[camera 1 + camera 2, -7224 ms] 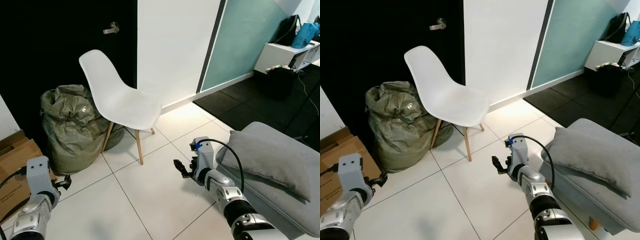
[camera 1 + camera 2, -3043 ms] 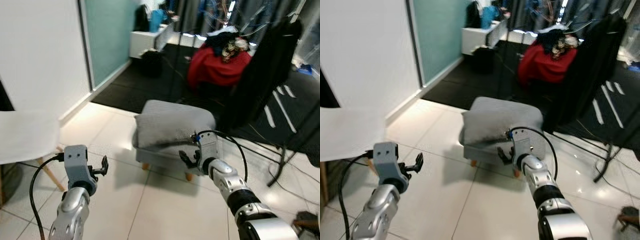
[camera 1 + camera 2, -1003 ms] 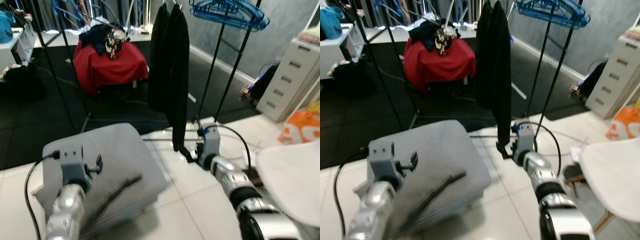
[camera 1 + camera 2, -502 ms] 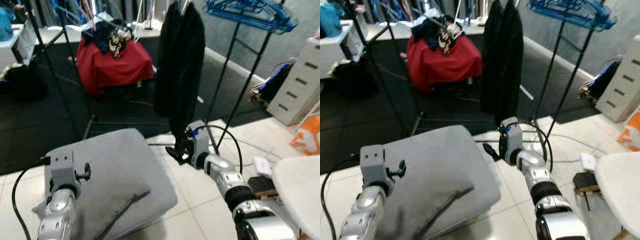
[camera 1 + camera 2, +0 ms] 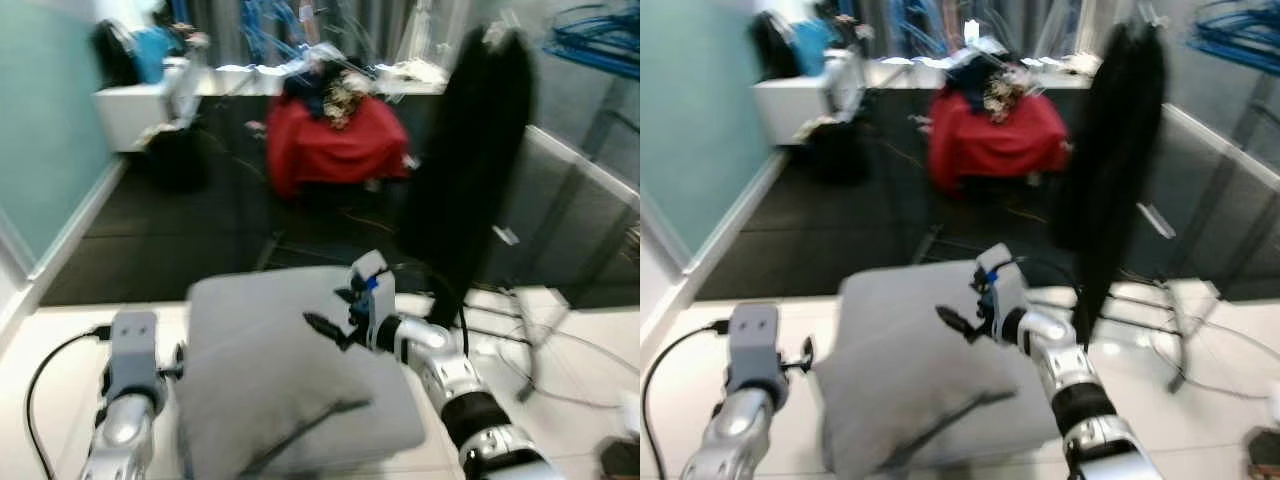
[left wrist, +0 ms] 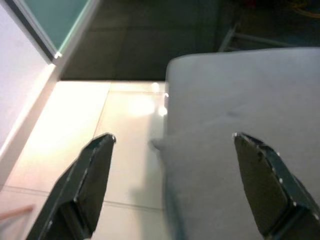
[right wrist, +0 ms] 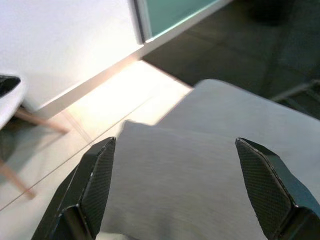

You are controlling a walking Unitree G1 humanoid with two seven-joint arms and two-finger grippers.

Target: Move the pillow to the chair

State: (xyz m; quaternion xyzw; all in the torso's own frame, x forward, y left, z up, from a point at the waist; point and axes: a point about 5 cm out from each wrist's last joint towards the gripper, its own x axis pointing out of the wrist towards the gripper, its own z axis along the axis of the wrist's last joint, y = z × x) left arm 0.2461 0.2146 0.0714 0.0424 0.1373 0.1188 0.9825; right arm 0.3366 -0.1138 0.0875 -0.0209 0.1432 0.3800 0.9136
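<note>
A grey pillow [image 5: 265,385] lies on a grey ottoman [image 5: 240,295] low in the middle of the eye views. My right gripper [image 5: 325,325] hovers open just above the pillow's far right part. In the right wrist view the pillow [image 7: 190,170] spreads between the open fingers [image 7: 100,175]. My left gripper [image 5: 805,355] is open at the pillow's left edge. In the left wrist view the pillow [image 6: 230,185] sits toward one finger [image 6: 260,180], with white tile under the other. A sliver of the white chair [image 7: 7,95] and its wooden legs appears in the right wrist view.
Behind the ottoman is a black floor mat with a red-draped heap [image 5: 335,140]. A black garment [image 5: 485,150] hangs on a rack at the right, with its metal legs on the floor. A white shelf [image 5: 140,100] and a teal glass panel [image 5: 40,150] stand at the left.
The camera has swung left, bringing the ottoman and pillow to the middle. My right gripper now hangs over the pillow instead of past the ottoman's right edge.
</note>
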